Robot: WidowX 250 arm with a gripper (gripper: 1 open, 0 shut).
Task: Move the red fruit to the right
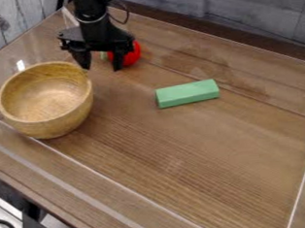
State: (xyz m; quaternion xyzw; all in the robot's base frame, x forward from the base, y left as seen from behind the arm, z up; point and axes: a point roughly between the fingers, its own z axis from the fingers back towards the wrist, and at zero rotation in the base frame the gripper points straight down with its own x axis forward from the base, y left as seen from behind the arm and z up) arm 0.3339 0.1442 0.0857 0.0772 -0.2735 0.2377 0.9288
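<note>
The red fruit (132,52) is a small glossy red ball lying on the wooden table at the back left. It sits just right of my gripper (99,61) and close against the right finger. The black fingers (117,59) point down and stand apart, so the gripper is open with nothing between them. The fruit's left side is partly hidden behind the right finger.
A wooden bowl (44,98) stands at the left, just below and in front of the gripper. A flat green block (188,93) lies mid-table to the right. Clear acrylic walls (303,189) border the table.
</note>
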